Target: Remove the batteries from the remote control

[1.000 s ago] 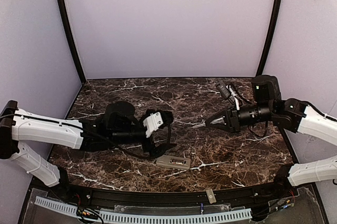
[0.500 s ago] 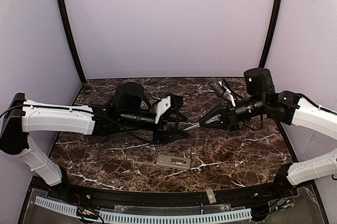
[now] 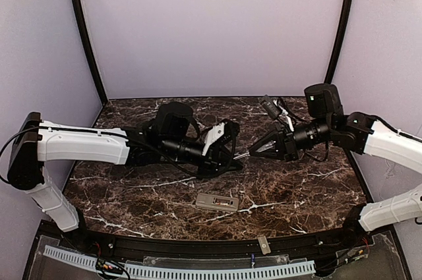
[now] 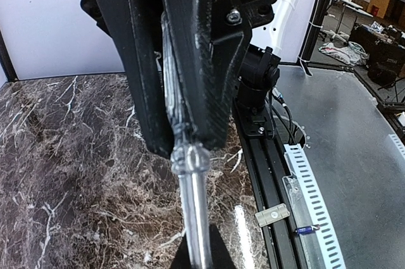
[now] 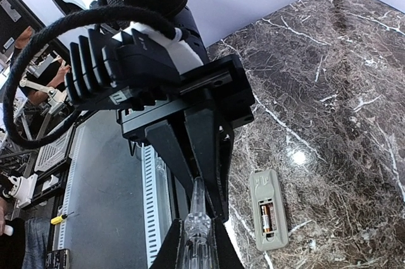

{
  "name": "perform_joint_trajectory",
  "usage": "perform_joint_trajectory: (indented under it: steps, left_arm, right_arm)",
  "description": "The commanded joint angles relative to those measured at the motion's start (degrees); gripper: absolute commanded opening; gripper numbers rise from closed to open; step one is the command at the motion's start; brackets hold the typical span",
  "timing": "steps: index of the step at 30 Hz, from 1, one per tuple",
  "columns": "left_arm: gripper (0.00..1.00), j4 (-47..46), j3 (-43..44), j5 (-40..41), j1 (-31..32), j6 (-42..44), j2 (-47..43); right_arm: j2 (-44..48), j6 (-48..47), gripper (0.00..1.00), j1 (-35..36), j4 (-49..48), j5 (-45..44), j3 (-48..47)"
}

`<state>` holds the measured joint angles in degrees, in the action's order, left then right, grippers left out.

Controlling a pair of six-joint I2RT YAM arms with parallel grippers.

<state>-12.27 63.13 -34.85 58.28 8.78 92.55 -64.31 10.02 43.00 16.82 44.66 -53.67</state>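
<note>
The left end effector point(image 3: 229, 151) and the right end effector point(image 3: 258, 150) were almost tip to tip above the middle of the dark marble desk point(image 3: 132, 194). Both were clenched on one thin tool point(image 4: 190, 180) with a clear plastic part and a shiny metal stem. It looked like a hand-over, with two grips so that the tool would not drop.

The slim grey-beige remote control point(image 3: 217, 201) lay flat on the desk at 6 o'clock from the tool, well apart from both arms. It lay back up with its hollow open, so the inside could be reached from above. One small battery point(image 5: 266, 213) showed in the hollow, so the job was not finished.

A short flat grey cover point(image 3: 264, 244) sat on the black rail point(image 3: 198, 248) at 5 o'clock from the remote control, likely put there out of the way.
</note>
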Motion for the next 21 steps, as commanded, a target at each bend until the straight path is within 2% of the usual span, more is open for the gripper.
perform_joint_trajectory:
  steps: [1,4,7,11,21]
  left_arm:
    - [0.00,2.6,1.8,2.6,-0.2,1.0,-0.5]
    - [0.00,3.6,1.1,5.3,-0.2,3.2,-1.4]
    - [0.00,5.0,0.8,7.4,-0.2,5.0,-2.1]
    - [0.00,6.3,0.8,8.3,-0.2,6.2,-2.3]
    - [0.00,4.6,-0.4,9.3,-0.1,5.8,-2.5]
  right_arm:
    - [-0.8,2.1,0.00,0.4,0.0,1.1,-0.7]
    - [-1.4,3.8,0.22,0.4,0.8,0.5,-1.0]
    - [-1.6,5.0,0.31,0.4,1.3,-0.9,-1.5]
    - [-1.9,5.7,0.32,0.4,1.3,-1.3,-1.8]
    - [-4.0,6.5,0.25,0.4,0.9,-1.0,-2.4]
